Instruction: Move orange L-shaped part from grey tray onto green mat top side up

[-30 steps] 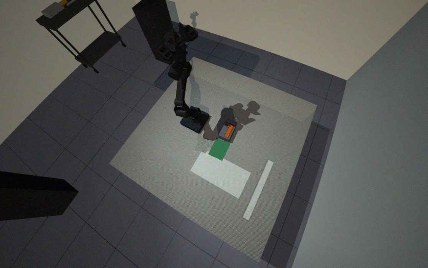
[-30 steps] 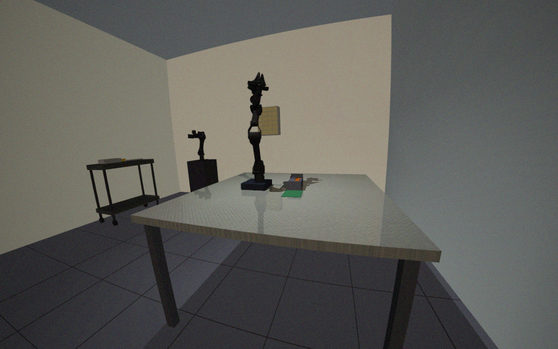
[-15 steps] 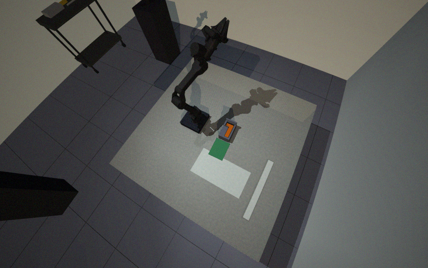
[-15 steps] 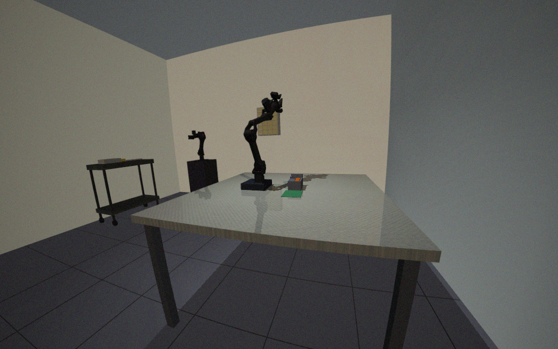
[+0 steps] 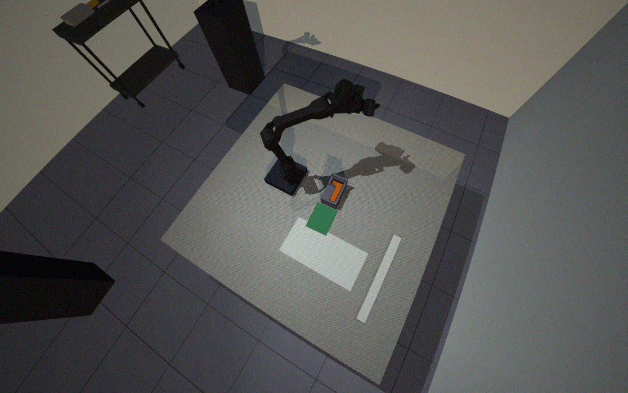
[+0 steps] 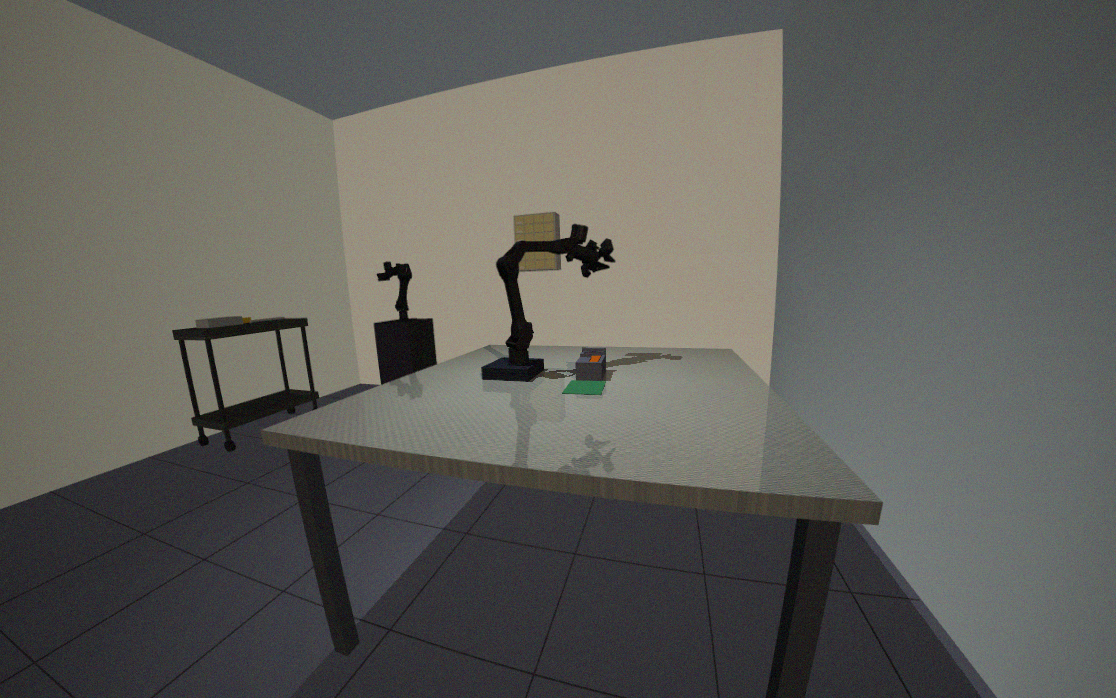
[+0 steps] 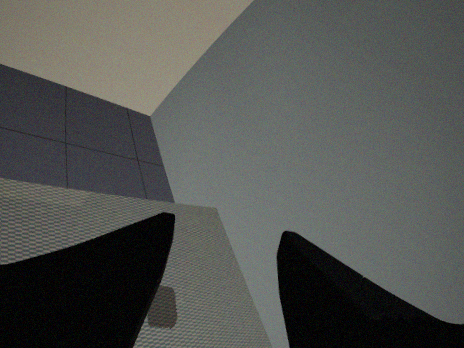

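Note:
The orange L-shaped part lies in the pocket of the grey tray, and looks level with its top in the top view. The green mat lies bare on the table beside the tray. My gripper is partly open and empty. It hangs high above the table, beyond the tray and away from the part. The wrist view shows neither part, tray nor mat.
The arm's dark base stands on the table left of the tray. Two bright patches lie on the table top. A cart and a dark pedestal stand beyond the table.

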Motion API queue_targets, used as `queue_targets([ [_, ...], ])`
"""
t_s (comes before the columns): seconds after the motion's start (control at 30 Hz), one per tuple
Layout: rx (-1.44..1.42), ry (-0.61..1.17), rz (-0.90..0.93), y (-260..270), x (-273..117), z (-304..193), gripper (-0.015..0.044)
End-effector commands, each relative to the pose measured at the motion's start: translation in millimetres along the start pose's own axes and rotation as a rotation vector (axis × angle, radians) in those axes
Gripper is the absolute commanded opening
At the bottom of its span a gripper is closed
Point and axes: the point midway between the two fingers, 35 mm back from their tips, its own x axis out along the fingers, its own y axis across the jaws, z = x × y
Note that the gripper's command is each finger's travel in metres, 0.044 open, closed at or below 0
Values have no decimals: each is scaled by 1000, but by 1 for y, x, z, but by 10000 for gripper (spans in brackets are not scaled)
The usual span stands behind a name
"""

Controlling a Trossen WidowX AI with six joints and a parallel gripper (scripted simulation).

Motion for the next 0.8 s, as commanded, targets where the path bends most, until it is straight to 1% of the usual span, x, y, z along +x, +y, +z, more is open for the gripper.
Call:
queue_targets([
  [0.0,206,268,61,6,12,-78,180],
  [0.1,408,514,76,12,8,-144,180],
  [0.17,556,691,71,17,-3,-187,180],
  [0.3,879,1070,9,32,-45,-262,180],
  [0.37,1041,1262,-46,41,-72,-290,180],
  [0.4,1098,1331,-70,44,-82,-299,180],
  [0.47,1146,1391,-92,47,-92,-305,180],
  [0.67,1146,1391,-92,47,-92,-305,180],
  [0.77,1146,1391,-92,53,-87,-315,180],
])
